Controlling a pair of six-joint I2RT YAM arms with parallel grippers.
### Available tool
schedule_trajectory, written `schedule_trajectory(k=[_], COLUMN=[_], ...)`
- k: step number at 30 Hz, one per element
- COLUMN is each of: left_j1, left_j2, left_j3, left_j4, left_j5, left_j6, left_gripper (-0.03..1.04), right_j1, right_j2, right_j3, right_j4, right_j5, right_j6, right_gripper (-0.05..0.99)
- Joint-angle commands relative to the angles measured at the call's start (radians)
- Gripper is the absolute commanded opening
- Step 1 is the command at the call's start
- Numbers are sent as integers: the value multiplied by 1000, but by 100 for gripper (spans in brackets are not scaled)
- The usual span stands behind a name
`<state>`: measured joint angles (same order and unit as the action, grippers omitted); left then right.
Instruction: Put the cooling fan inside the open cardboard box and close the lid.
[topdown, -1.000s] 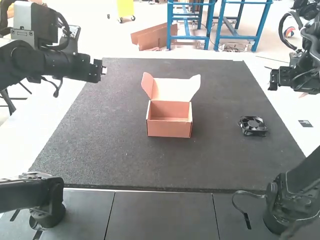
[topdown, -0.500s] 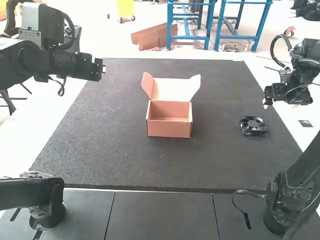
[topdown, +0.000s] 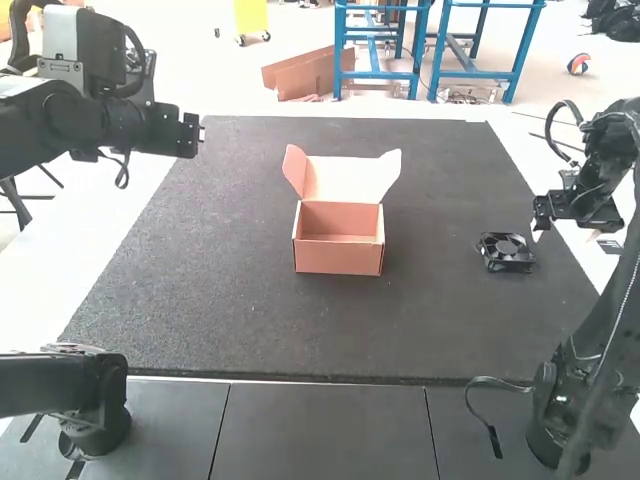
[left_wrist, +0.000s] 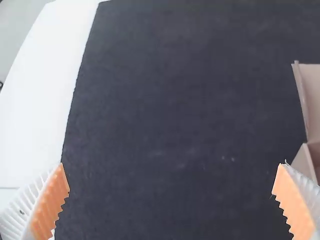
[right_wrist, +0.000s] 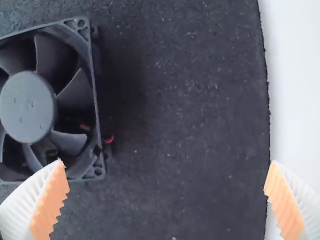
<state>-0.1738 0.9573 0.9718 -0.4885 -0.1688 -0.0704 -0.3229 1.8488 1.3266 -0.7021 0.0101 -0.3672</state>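
Finding: the fan (topdown: 505, 251) lies flat on the black mat (topdown: 200, 270), close to the mat's right edge and well apart from the cardboard box (topdown: 339, 238), which stands open at mid-mat with its lid upright along the far side. The right gripper (topdown: 546, 208) hangs above the surface just to the far right of the fan, released, its fingers spread wide. In the right wrist view the fan sits off toward one finger rather than between the two, so the pick-up is judged not yet lined up. Recommendation: bring the gripper left until the square frame is centred between the orange pads, then lower and close on two opposite frame walls. The blades and the short red wire at the frame's edge should be kept out of the pinch. The frame is thin and lies flat, so the fingertips likely need to reach almost to the mat. The left gripper (topdown: 190, 135) is also released, held above the mat's far left corner, clear of the box.
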Motion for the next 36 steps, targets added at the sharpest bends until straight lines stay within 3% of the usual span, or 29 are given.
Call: schedule_trajectory(k=[1, 4, 6, 18, 36], left_j1=[10, 10, 10, 10, 10], left_j2=[11, 17, 20, 24, 24], left_j3=[-1, -2, -4, -5, 4], left_j4=[14, 14, 16, 14, 5], left_j5=[-6, -5, -5, 2, 2], left_j6=[14, 15, 15, 15, 15], left_gripper=[96, 96, 96, 96, 96], right_j1=[-4, -1, 2, 4, 4], right_j2=[30, 75, 104, 204, 256], right_j3=[71, 109, 125, 178, 175], right_j4=[-34, -74, -85, -85, -96], right_j5=[-84, -136, -140, -9, -1], right_j6=[45, 60, 71, 73, 73], right_gripper=[90, 90, 90, 90, 90])
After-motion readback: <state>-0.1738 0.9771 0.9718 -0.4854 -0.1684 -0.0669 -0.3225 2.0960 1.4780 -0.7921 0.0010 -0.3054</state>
